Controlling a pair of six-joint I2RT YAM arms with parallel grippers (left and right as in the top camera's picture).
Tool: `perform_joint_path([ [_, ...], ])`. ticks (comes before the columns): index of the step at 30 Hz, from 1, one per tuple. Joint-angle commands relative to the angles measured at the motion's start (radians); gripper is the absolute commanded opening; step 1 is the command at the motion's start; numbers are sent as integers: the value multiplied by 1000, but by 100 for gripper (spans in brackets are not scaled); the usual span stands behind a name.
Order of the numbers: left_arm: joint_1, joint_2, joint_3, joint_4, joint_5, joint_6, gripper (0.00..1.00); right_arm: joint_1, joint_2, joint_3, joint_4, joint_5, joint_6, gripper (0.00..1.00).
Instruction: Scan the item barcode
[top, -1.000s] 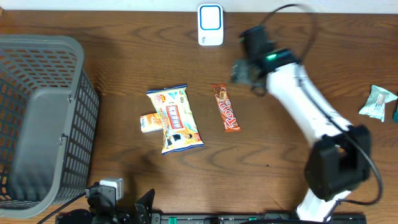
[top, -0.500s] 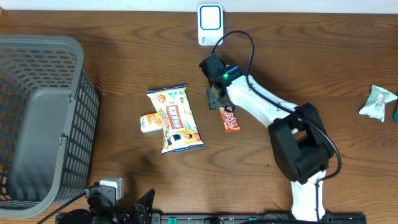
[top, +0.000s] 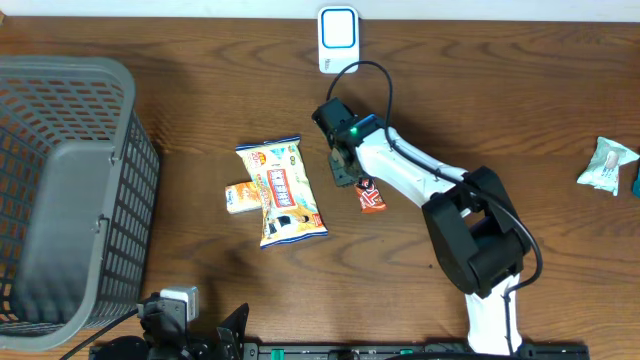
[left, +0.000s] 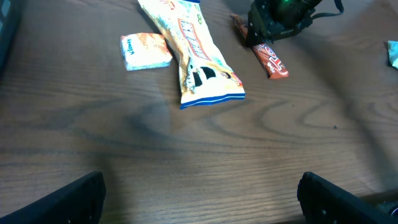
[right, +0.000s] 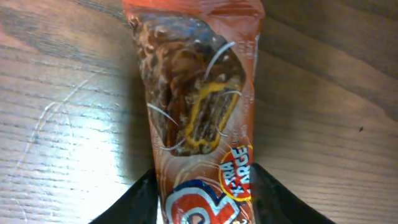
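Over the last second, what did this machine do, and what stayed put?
The right end effector swung left across the table and dropped onto the chocolate bar, its fingers closing on the bar's sides. The bar itself, snack bag, small packet, basket and scanner stayed put.

A grey mesh basket (top: 140, 200) is sitting at the left end of a brown wooden table (top: 200, 90). Near the middle, a yellow-and-white snack bag (top: 280, 190) is lying flat. A small orange-and-white packet (top: 241, 197) is lying against the bag's left side. A pale green wrapper (top: 607, 165) is resting well apart, at the table's right edge.
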Motion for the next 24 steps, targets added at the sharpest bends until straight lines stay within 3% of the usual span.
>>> perform_joint_path([
  [1,-4,-7,5,0,2,17,98,-10,13,-72,14,1,-29,45],
  [3,-4,-7,5,0,2,17,98,-13,13,-103,21,0,-29,40],
  [8,-4,-7,5,0,2,17,98,-13,13,-127,16,-75,-39,1],
  [16,-4,-7,5,0,2,17,98,-87,3,-29,-108,-628,-153,1],
  [24,-4,-7,5,0,2,17,98,-227,-5,24,-366,-1219,-443,1],
])
